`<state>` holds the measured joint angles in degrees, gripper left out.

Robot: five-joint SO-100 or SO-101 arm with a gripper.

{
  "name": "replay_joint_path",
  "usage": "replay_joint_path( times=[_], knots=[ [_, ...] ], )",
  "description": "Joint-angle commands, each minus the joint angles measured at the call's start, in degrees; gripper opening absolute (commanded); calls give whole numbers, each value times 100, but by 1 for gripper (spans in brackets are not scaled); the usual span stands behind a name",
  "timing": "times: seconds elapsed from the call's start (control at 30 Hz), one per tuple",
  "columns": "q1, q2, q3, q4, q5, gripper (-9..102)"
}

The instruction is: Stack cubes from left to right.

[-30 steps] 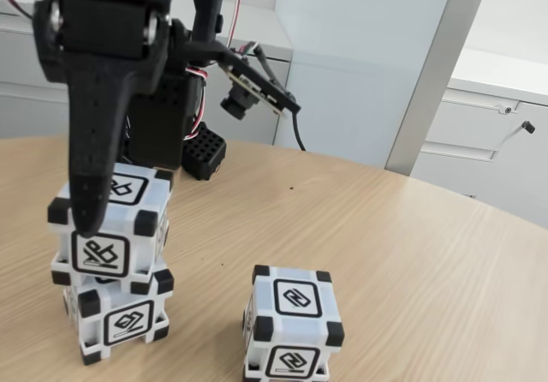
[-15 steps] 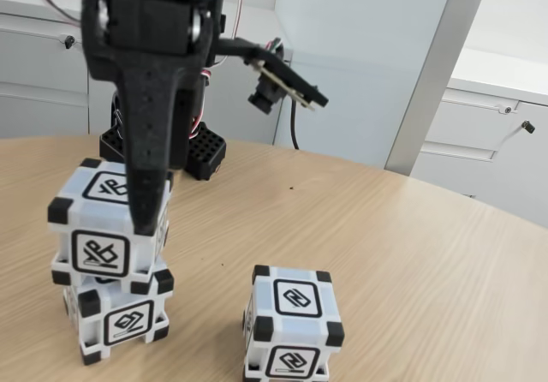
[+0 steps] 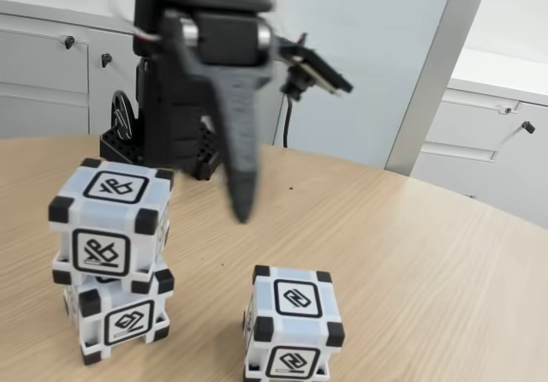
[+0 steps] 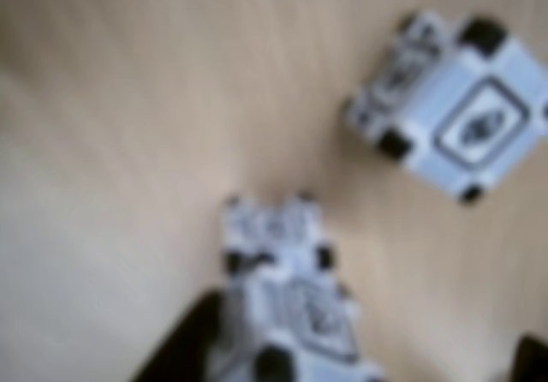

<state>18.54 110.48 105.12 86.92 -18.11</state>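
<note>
Two white cubes with black corners stand stacked at the left of the fixed view, the upper cube [image 3: 110, 219] resting on the lower cube [image 3: 116, 318]. A third cube [image 3: 293, 322] sits alone on the table to their right. My black gripper [image 3: 242, 209] hangs motion-blurred above the table between the stack and the lone cube, touching neither. The wrist view is blurred: the stack [image 4: 291, 301] lies at the bottom centre and the lone cube [image 4: 467, 116] at the upper right. Dark fingers [image 4: 184, 348] show far apart at the bottom corners, so the gripper is open and empty.
The round wooden table [image 3: 411, 253] has bare room to the right of the cubes. The arm's black base [image 3: 171, 142] stands at the back left. White cabinets [image 3: 497, 134] and a grey post [image 3: 432, 65] stand behind the table.
The gripper has lifted off the top cube of the stack and swung right, toward the gap above the lone cube. The cubes have not moved.
</note>
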Motion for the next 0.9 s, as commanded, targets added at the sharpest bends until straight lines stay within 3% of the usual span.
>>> replay_joint_path(
  times=[0.0,0.3,0.5,0.87],
  knots=[
    [-44,97,-79,-44,-97,37],
    [-791,149,-123,-53,202,43],
    [-1591,35,-132,-79,1354,45],
    [-1846,-870,-132,-1652,3234,46]
  ],
)
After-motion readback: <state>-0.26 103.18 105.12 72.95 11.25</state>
